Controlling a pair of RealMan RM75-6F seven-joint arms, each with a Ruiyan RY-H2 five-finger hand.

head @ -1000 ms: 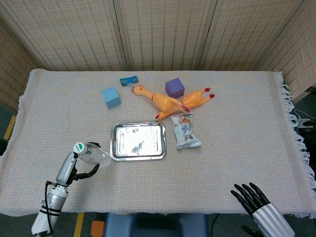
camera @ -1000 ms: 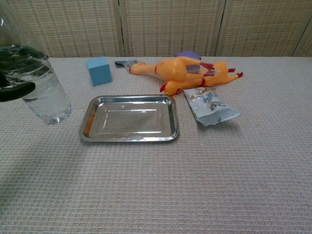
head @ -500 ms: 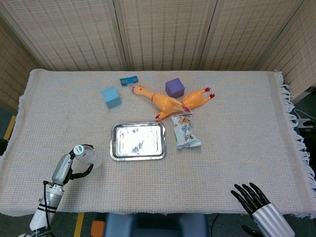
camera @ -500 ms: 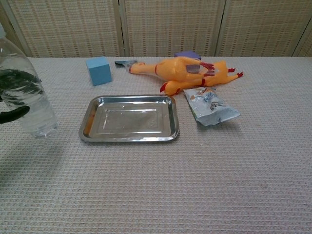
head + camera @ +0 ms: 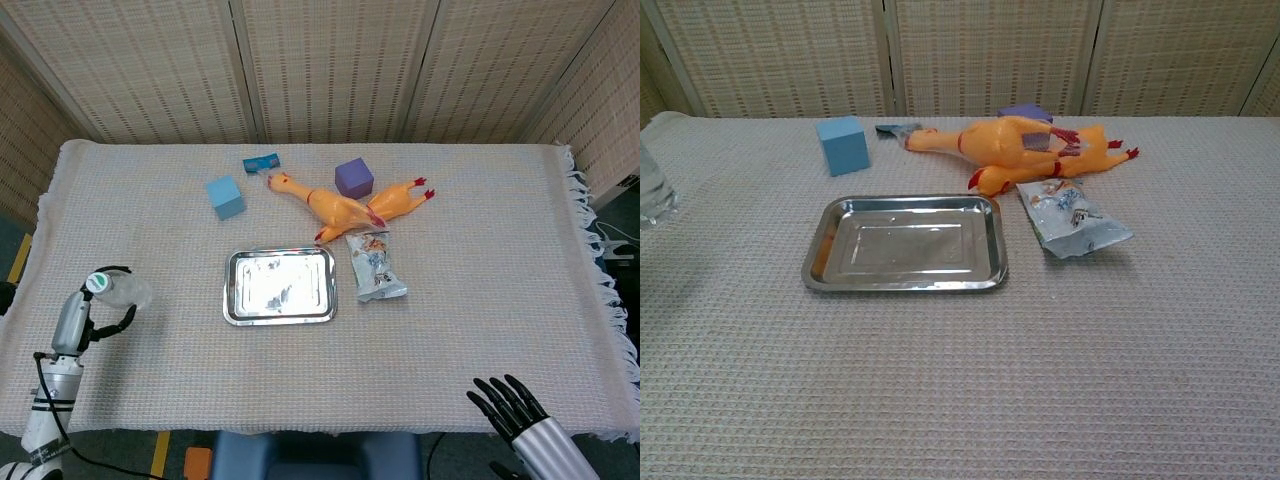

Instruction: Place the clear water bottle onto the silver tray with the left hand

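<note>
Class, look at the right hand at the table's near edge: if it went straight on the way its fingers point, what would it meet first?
Probably bare tablecloth; the right hand points up-left, and the snack packet lies farther along, though depth is unclear.

The tray (image 5: 279,286) sits mid-table, a packet (image 5: 375,266) just right of it. Behind lie two rubber chickens (image 5: 350,206), with one block (image 5: 225,196) to their left. The bottle (image 5: 118,291) is far left of the tray

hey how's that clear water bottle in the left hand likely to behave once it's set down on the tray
The clear water bottle looks tall and narrow, so it may tip on the silver tray. Its smooth plastic could slip in the left hand. Water inside probably makes it fairly heavy.
</note>
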